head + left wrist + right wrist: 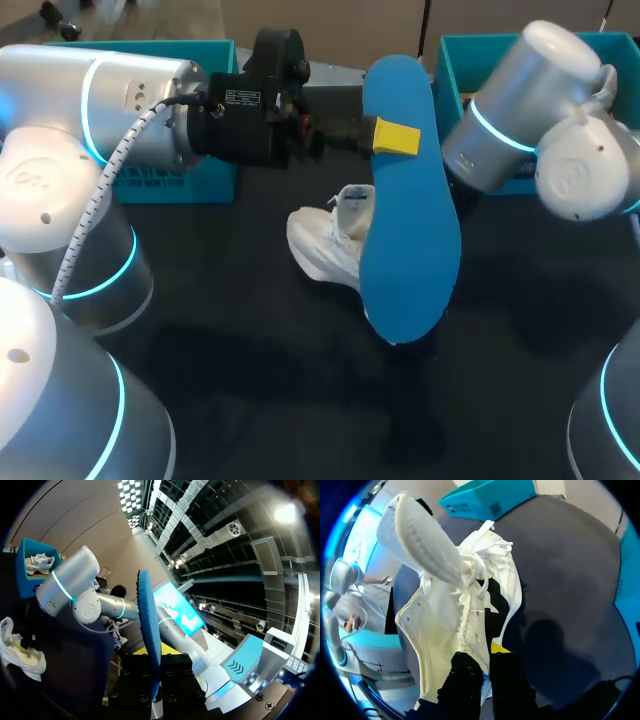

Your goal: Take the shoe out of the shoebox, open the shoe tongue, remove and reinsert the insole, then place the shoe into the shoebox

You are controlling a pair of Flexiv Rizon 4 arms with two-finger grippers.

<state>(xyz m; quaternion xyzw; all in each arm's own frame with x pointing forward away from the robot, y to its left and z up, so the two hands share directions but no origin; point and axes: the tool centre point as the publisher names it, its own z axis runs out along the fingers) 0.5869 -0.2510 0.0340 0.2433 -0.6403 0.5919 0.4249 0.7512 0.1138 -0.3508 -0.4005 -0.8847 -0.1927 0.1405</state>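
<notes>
**Left arm [60,200] holds insole [410,200] clear of shoe [330,240]**

Left tool [156,680] is clamped on the blue insole. Right tool [482,672] pinches the white shoe's side, low on the bench [520,330] beneath the left tool. Removal looks done. Reinsertion next calls for aiming the insole's toe into the shoe's mouth.

The table [250,340] in front of me has a dark, matte, near-black top that spreads across the head view, from its near side to its far side. Soft, blurred shadows [410,420] lie on it, darkest toward the near middle. In my right wrist view the same table [570,570] reads dark grey, with one diffuse shadow patch [545,640] across it.
</notes>
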